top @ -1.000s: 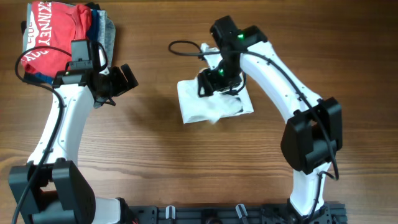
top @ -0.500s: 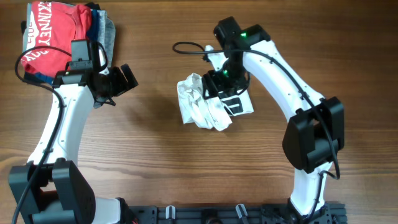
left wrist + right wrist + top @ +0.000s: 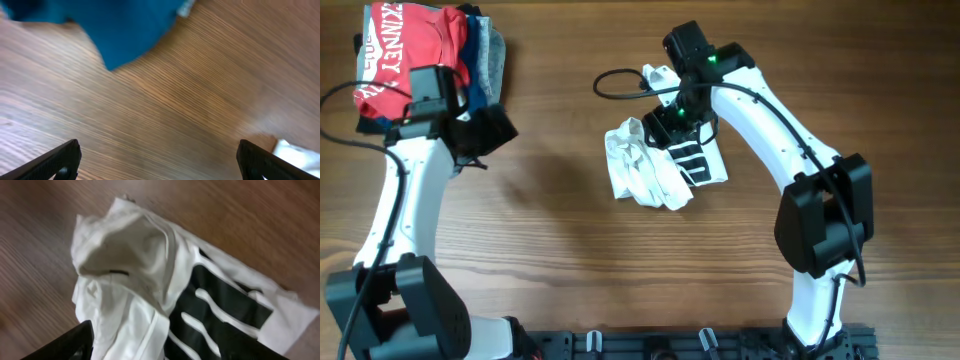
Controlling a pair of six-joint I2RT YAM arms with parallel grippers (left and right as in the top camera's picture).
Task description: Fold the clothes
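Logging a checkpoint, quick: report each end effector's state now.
Left end effector: open, holding nothing.
Right end effector: over the white T-shirt; open.

Crumpled white T-shirt, in a loose, uneven heap on the wooden table, a little right of centre and toward the far edge. Left part bunched and puffed up in soft folds, with a shadowed hollow of cloth near the top. Right part flatter, one corner spread out on the wood. Bold black lettering face-up on that flatter side, partly hidden under the white folds.
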